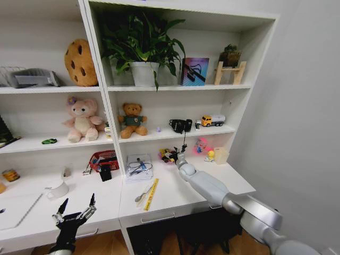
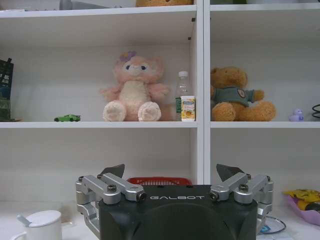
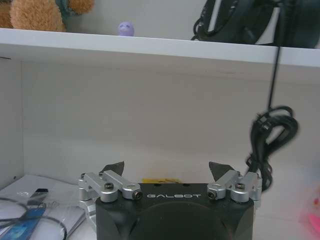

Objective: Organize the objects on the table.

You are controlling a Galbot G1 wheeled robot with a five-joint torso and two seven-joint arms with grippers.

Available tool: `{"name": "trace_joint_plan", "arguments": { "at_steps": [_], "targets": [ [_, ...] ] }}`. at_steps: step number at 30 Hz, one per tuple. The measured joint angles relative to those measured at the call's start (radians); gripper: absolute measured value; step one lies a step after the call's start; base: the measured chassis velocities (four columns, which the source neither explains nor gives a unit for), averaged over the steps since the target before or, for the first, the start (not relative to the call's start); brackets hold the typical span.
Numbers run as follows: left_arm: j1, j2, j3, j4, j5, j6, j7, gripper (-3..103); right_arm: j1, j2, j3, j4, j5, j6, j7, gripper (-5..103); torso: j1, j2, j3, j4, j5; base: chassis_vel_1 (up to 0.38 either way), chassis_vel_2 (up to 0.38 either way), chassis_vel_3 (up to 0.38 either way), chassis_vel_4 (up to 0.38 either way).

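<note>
Long white desk top: silver laptop at its far-left edge. Tiny green toy car on the shelf above (beside a pink plush). Left gripper, jaws apart, hovers at the desk's front edge; right gripper, jaws apart, near the back wall.

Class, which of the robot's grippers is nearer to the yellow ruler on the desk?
Right. The right gripper hovers just behind the yellow ruler, toward the shelf; the left gripper hangs farther away, over the desk's front edge.
</note>
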Motion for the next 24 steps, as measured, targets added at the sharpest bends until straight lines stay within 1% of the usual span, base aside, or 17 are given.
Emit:
{"name": "trace_joint_plan", "arguments": {
  "at_steps": [1,2,3,4,5,7,10,11,14,15,16,17,20,21,22,23,24],
  "targets": [
    [-0.001,0.000,0.002,-0.004,0.003,0.002,-0.001,100,-0.034,-0.033,0.021,0.054,-0.005,0.000,0.007,97,0.000,0.000,0.000,-0.0002,-0.0003,0.000,0.000,0.000,0.000],
    [-0.002,0.000,0.003,-0.010,0.004,0.006,-0.003,100,-0.075,-0.075,0.049,0.124,-0.008,-0.001,0.011,99,0.000,0.000,0.000,-0.0002,-0.0002,0.000,0.000,0.000,0.000],
    [-0.002,0.000,0.003,-0.010,0.004,0.006,-0.003,100,-0.075,-0.075,0.049,0.124,-0.008,-0.001,0.011,99,0.000,0.000,0.000,-0.0002,-0.0002,0.000,0.000,0.000,0.000],
    [-0.002,0.000,0.004,-0.013,0.005,0.008,-0.005,100,-0.100,-0.103,0.071,0.178,-0.008,-0.001,0.015,100,0.000,0.000,0.000,-0.0002,-0.0002,0.000,0.000,0.000,0.000],
    [-0.002,0.000,0.004,-0.015,0.006,0.009,-0.005,100,-0.121,-0.131,0.092,0.232,-0.010,-0.005,0.020,100,0.000,0.000,0.000,0.0004,-0.0002,0.000,0.000,0.000,0.000],
    [-0.002,0.000,0.004,-0.016,0.007,0.009,-0.006,100,-0.131,-0.145,0.102,0.257,-0.012,-0.007,0.022,100,0.000,0.000,0.000,0.0005,-0.0006,0.000,0.000,0.000,0.000],
    [-0.001,-0.001,0.005,-0.025,0.009,0.010,-0.007,100,-0.190,-0.215,0.175,0.395,-0.013,-0.024,0.046,100,0.000,0.000,0.000,0.0003,-0.0004,0.000,0.000,0.000,0.000],
    [-0.001,-0.001,0.005,-0.025,0.009,0.010,-0.007,100,-0.190,-0.215,0.175,0.395,-0.013,-0.024,0.046,100,0.000,0.000,0.000,0.0003,-0.0004,0.000,0.000,0.000,0.000],
    [-0.002,-0.002,0.005,-0.032,0.005,0.016,-0.010,100,-0.274,-0.271,0.270,0.518,-0.029,-0.030,0.050,100,0.000,0.000,0.000,0.0005,-0.0004,0.000,0.000,0.000,0.000],
    [-0.002,-0.002,0.005,-0.032,0.005,0.016,-0.010,100,-0.274,-0.271,0.270,0.518,-0.029,-0.030,0.050,100,0.000,0.000,0.000,0.0005,-0.0004,0.000,0.000,0.000,0.000],
    [-0.005,-0.001,0.007,-0.034,0.003,0.021,-0.016,100,-0.319,-0.290,0.314,0.560,-0.057,-0.027,0.044,100,0.000,0.000,0.000,0.0006,-0.0005,0.000,0.000,0.000,0.000],
    [-0.008,0.000,0.008,-0.034,0.001,0.027,-0.020,100,-0.370,-0.308,0.357,0.597,-0.088,-0.017,0.038,100,0.000,0.000,0.000,0.0002,-0.0005,0.000,0.000,0.000,0.000],
    [-0.009,0.001,0.009,-0.035,0.000,0.030,-0.022,100,-0.402,-0.317,0.380,0.617,-0.104,-0.010,0.038,100,0.000,0.000,0.000,0.0001,-0.0004,0.000,0.000,0.000,0.000],
    [-0.013,0.002,0.011,-0.038,-0.004,0.038,-0.026,100,-0.452,-0.330,0.414,0.647,-0.124,0.001,0.043,100,0.000,0.000,0.000,-0.0005,-0.0002,0.000,0.000,0.000,0.000],
    [-0.018,0.006,0.012,-0.041,-0.007,0.045,-0.033,100,-0.502,-0.341,0.450,0.676,-0.142,0.015,0.051,100,0.000,0.000,0.000,0.0000,-0.0003,0.000,0.000,0.000,0.000],
    [-0.018,0.006,0.012,-0.041,-0.007,0.045,-0.033,100,-0.502,-0.341,0.450,0.676,-0.142,0.015,0.051,100,0.000,0.000,0.000,0.0000,-0.0003,0.000,0.000,0.000,0.000],
    [-0.023,0.010,0.012,-0.044,-0.010,0.053,-0.040,100,-0.542,-0.348,0.485,0.694,-0.152,0.022,0.058,100,0.000,0.000,0.000,0.0000,-0.0003,0.000,0.000,0.000,0.000]
  ]
}}
